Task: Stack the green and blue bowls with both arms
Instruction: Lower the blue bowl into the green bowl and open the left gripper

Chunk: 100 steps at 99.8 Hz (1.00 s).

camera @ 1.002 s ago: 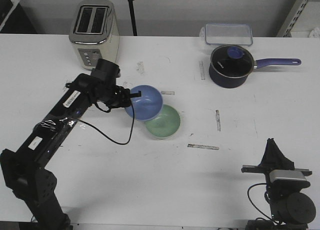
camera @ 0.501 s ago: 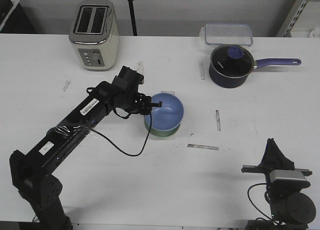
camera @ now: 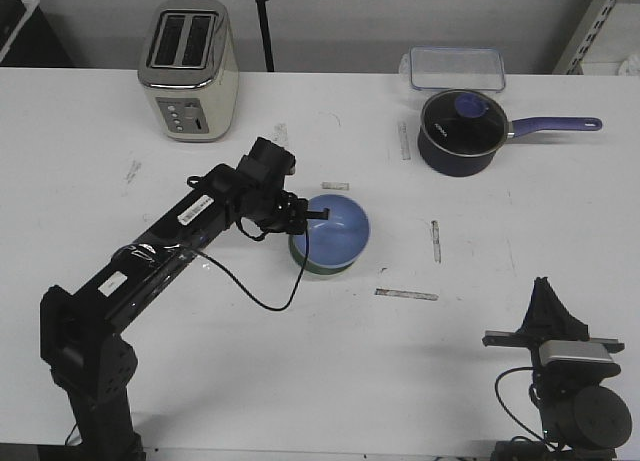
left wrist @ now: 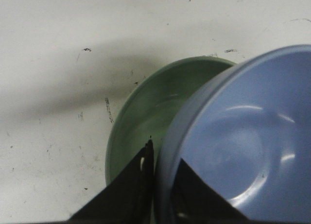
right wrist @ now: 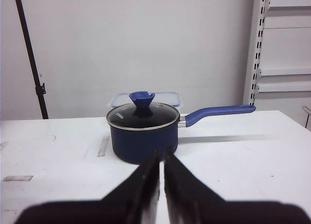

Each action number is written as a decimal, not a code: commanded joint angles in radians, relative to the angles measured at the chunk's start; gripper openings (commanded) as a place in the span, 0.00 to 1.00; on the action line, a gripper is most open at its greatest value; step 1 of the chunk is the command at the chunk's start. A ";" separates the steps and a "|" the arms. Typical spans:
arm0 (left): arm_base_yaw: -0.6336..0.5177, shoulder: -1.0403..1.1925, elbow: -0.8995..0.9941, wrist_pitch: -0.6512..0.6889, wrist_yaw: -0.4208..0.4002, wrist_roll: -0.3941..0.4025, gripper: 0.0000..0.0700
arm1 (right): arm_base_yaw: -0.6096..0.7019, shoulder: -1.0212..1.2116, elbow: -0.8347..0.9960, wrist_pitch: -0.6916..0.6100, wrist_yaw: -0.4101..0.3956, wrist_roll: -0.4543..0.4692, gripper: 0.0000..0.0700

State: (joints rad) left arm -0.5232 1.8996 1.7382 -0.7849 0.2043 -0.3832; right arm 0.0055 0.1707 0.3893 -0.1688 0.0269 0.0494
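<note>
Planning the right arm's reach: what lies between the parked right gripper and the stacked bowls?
Front view: bare white table, only a tape strip, between the right gripper and the pale blue bowl over the mint green bowl.

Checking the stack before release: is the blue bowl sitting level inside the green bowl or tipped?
Tipped. The left gripper pinches the blue bowl by its rim, and the green bowl shows uncovered on one side.

The left rim of the blue bowl [camera: 335,230] is occupied by the left gripper [camera: 312,213], clamped on it, with the green bowl [camera: 312,266] directly beneath; its far and right sides are bordered by bare table [camera: 300,361]. A saucepan [camera: 460,131] and lidded container [camera: 456,68] are found far right, a toaster [camera: 188,69] far left, all well apart from the bowls. The right gripper [right wrist: 160,158], jaws nearly together, is parked at the near right edge.
</note>
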 commanded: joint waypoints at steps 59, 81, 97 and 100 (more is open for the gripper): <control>-0.014 0.050 0.027 0.017 -0.002 0.013 0.14 | 0.000 -0.002 0.002 0.011 0.000 0.003 0.01; -0.014 0.050 0.027 0.017 -0.002 0.013 0.25 | 0.000 -0.002 0.002 0.011 0.000 0.002 0.01; -0.014 0.040 0.027 0.002 -0.002 0.012 0.26 | 0.000 -0.002 0.002 0.011 0.000 0.002 0.01; -0.014 0.035 0.027 -0.003 -0.002 0.012 0.26 | 0.000 -0.002 0.002 0.011 0.000 0.002 0.01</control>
State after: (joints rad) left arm -0.5285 1.9259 1.7382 -0.7776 0.2012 -0.3801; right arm 0.0055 0.1707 0.3893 -0.1688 0.0269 0.0494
